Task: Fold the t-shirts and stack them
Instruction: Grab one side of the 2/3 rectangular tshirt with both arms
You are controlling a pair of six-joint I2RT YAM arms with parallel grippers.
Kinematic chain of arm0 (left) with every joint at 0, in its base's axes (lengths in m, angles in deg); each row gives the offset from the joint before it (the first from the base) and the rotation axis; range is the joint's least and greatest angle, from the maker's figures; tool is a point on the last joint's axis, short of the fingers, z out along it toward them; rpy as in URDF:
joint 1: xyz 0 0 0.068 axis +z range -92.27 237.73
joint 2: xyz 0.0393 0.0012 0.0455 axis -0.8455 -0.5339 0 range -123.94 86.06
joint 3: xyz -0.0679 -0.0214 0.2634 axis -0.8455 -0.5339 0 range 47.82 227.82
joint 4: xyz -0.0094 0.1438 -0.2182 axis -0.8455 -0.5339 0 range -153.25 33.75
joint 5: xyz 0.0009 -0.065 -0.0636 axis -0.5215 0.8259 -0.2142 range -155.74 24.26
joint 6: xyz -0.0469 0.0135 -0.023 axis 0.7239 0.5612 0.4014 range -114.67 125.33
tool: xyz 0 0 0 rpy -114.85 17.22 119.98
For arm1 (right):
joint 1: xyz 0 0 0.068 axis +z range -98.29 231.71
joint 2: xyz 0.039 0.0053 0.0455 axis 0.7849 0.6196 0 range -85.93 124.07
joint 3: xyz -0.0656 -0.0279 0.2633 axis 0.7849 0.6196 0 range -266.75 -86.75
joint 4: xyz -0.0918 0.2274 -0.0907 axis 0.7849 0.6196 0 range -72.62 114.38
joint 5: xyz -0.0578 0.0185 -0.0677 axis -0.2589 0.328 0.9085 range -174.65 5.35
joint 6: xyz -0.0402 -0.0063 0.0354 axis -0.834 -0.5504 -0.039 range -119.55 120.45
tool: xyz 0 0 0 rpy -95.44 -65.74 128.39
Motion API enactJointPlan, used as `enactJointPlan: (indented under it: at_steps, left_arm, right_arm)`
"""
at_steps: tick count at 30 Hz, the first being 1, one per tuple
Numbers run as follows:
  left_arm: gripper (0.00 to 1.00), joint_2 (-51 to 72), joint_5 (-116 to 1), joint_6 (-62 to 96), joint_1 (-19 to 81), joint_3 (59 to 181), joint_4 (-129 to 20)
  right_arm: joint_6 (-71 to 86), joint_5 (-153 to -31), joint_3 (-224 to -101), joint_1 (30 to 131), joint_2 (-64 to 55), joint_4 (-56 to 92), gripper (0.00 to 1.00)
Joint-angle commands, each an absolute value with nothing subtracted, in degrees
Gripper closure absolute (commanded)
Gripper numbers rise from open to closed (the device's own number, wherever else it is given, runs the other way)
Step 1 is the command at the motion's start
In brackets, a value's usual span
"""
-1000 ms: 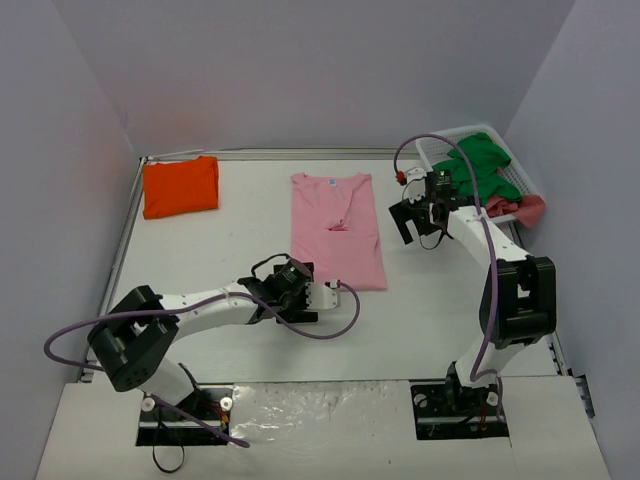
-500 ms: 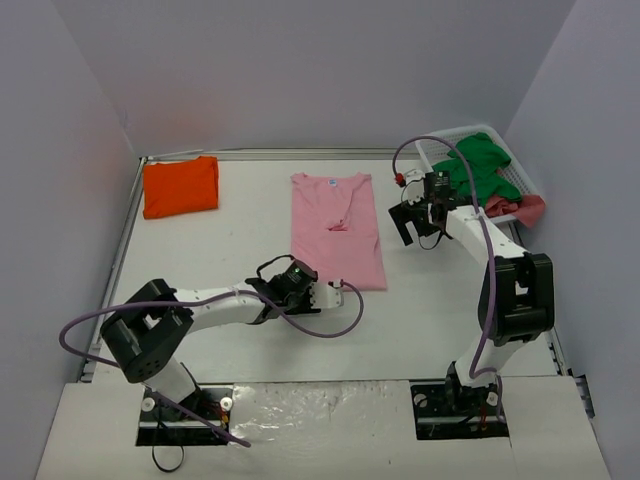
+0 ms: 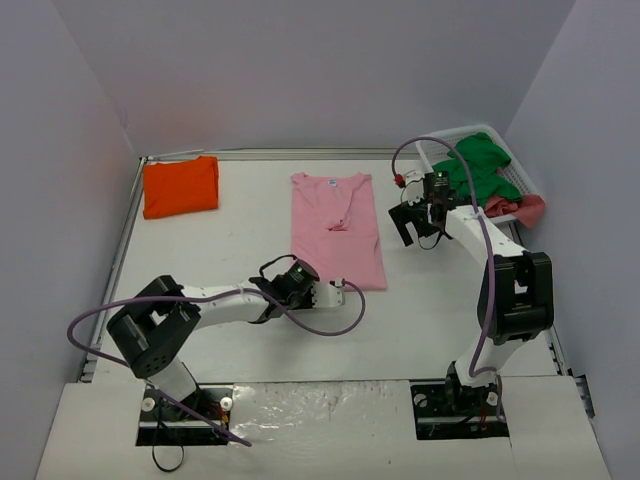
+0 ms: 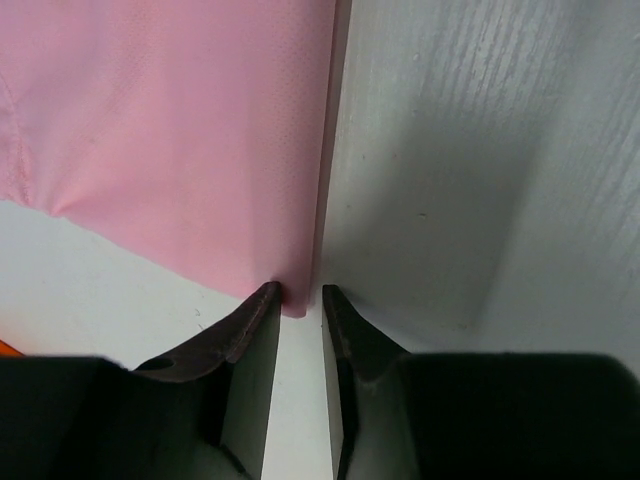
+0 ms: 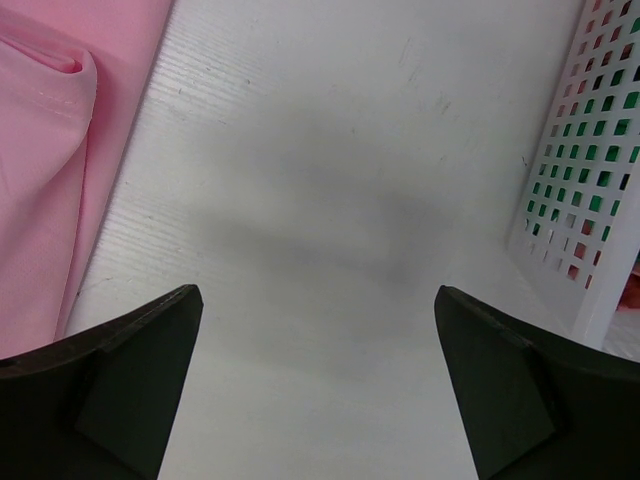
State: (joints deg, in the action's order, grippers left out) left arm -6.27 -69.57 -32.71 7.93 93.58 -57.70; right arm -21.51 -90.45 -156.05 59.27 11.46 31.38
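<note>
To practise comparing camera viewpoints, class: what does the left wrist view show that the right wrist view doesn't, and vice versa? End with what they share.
Only left wrist: the left gripper, jaws narrowly apart at a corner of the pink t-shirt; grip unclear. Only right wrist: the right gripper, wide open over the table, and the white slatted basket. Both: the pink t-shirt's edge and the white table.

1. Robotics lab cell, as I see it remotely: bare pale walls [image 3: 300, 70] enclose one white table [image 3: 230, 250].
2. My two arms [image 3: 215, 300] stand bolted at its near edge, cables [image 3: 322, 334] exposed.
</note>
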Motion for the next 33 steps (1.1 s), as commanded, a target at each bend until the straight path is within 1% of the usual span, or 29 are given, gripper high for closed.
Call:
enactJointPlan:
  at_steps: [1,4,12,13,14,15,17,27,31,33]
  left_arm:
    - [0.77,-7.72,-67.94,-31.49,8.51,95.28,-60.47]
    - [0.8,-8.24,-67.76,-31.49,8.86,95.89,-60.99]
    - [0.83,-9.56,-67.76,-31.5,9.04,96.86,-61.96]
    - [0.84,-9.74,-67.76,-31.5,9.13,96.95,-62.14]
    - [0.9,-9.83,-67.76,-31.5,9.13,96.95,-62.14]
    - [0.93,-10.0,-67.67,-31.5,9.21,96.95,-62.23]
    - [0.97,-9.92,-66.89,-31.58,9.48,97.21,-63.19]
    - [0.98,-6.67,-57.48,-32.72,12.2,99.14,-69.69]
    - [0.98,-6.14,-52.48,-34.39,14.05,101.25,-75.22]
    - [0.98,-5.79,-49.76,-35.8,14.66,102.57,-78.29]
  right_arm:
    - [-22.05,-89.48,-156.1,59.36,11.37,32.58,0.02]
    - [-22.05,-89.48,-156.1,59.36,11.37,32.67,0.02]
    - [-22.32,-89.13,-156.01,59.36,11.72,32.76,0.02]
    - [-22.32,-89.13,-155.93,59.36,11.72,32.76,0.02]
    - [-22.32,-89.13,-155.92,59.36,11.63,32.85,0.02]
    - [-22.41,-89.13,-156.01,59.36,11.63,32.85,0.02]
    - [-22.41,-89.13,-155.84,59.27,11.46,32.94,0.02]
    - [-22.4,-90.88,-156.01,59.27,9.62,33.46,0.02]
    - [-23.72,-96.06,-154.79,59.27,5.84,33.64,0.03]
    - [-26.0,-102.2,-153.73,59.27,2.42,33.55,0.05]
